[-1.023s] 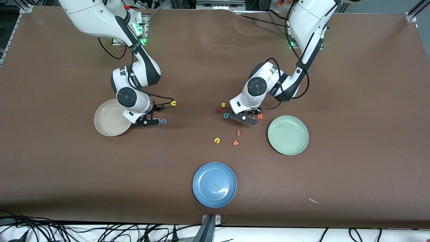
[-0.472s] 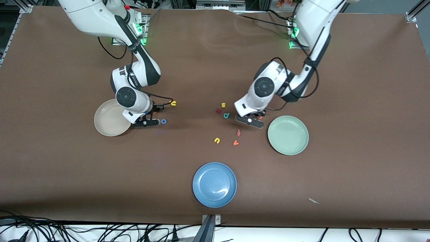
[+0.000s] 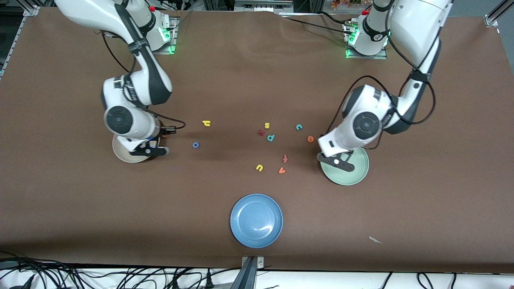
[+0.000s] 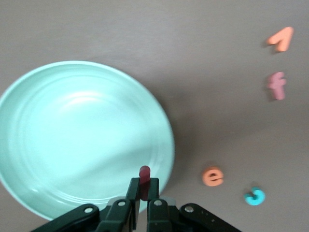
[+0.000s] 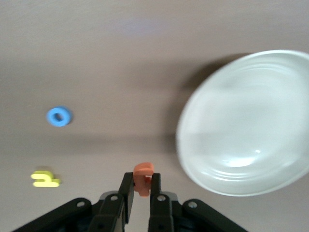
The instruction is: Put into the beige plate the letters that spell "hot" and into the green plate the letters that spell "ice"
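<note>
My left gripper [image 4: 143, 181] is shut on the dark red i [image 4: 144, 173] and hangs over the rim of the green plate [image 4: 72, 135]. In the front view it [image 3: 336, 161] covers that plate's [image 3: 355, 173] edge. The orange e [image 3: 310, 139] and teal c [image 3: 298, 127] lie on the table beside that plate. My right gripper [image 5: 141, 180] is shut on the orange t [image 5: 143, 175], at the edge of the beige plate [image 5: 251, 121]; in the front view it [image 3: 149, 151] is over that plate [image 3: 121, 153]. The blue o [image 3: 195, 145] and yellow h [image 3: 207, 123] lie on the table beside it.
Mid-table lie a yellow s [image 3: 267, 125], a dark red letter [image 3: 261, 132], a teal p [image 3: 270, 137], a red f [image 3: 285, 158], a yellow u [image 3: 259, 167] and an orange v [image 3: 282, 170]. A blue plate [image 3: 256, 220] sits nearest the front camera.
Both grippers closed on letters and lifted away. The left one carried the i from the middle cluster to the green plate, uncovering c and e. The right one carried the t to the beige plate.
</note>
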Action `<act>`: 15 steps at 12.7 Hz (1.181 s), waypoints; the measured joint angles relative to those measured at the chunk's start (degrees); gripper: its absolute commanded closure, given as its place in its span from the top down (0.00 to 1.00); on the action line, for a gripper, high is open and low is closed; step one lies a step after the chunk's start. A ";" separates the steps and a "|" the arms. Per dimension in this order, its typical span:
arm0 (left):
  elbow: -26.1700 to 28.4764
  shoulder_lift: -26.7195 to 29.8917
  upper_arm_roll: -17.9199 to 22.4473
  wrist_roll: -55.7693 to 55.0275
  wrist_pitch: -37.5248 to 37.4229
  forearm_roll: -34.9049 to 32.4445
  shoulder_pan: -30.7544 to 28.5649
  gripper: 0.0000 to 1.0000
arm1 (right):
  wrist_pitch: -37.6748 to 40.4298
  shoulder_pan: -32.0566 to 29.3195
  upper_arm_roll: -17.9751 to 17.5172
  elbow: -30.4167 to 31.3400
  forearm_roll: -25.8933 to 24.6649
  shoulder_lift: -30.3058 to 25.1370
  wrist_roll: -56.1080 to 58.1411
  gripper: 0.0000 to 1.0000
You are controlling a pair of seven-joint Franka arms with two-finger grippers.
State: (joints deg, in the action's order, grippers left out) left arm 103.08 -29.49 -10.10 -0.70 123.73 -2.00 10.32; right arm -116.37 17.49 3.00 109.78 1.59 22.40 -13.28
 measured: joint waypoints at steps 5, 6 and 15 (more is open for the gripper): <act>0.04 -2.51 -0.20 0.08 2.21 -0.24 -0.69 1.00 | -1.13 -3.77 5.69 0.10 -2.07 4.13 10.16 0.00; 0.02 -2.47 -0.73 -2.42 2.21 0.06 -0.66 1.00 | -1.68 -4.59 5.75 0.08 -3.23 4.93 11.34 0.00; 1.24 -2.88 -6.11 -45.84 2.18 0.26 3.97 0.72 | -2.24 -7.24 5.70 -0.58 -6.47 7.79 16.29 0.82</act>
State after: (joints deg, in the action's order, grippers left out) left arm 104.32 -32.37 -16.22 -46.54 125.92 -1.74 14.30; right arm -118.61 10.25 8.70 109.19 -4.89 30.19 3.02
